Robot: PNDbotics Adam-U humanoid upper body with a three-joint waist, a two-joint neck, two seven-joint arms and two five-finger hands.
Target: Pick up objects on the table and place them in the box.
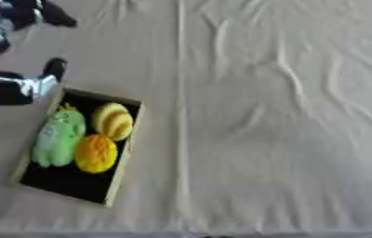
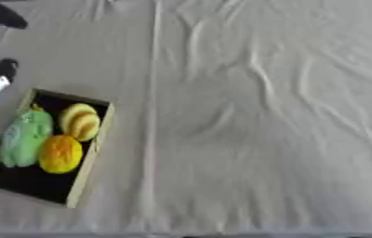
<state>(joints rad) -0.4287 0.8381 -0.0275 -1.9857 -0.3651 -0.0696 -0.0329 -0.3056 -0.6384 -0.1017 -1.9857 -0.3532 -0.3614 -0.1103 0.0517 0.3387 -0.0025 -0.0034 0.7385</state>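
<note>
Box sitting at lower left of the cloth-covered bench (image 1: 262, 116).
Your left hand (image 1: 26, 86) is showing only partly at upper left; you cannot tell its fingers' state. The box (image 1: 122, 158) is holding a green toy (image 1: 57, 137), an orange ball (image 1: 96, 153) and a yellow round thing (image 1: 113, 121).

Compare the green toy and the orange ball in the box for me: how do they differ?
The green toy is long and pale green, lying lengthwise along the box's left side; the orange ball is round and yellow-orange. The toy looks clearly larger than the ball. The toy has a light patch on it; the ball looks mottled. Both lie side by side on the box's dark floor, and neither hand holds them.
</note>
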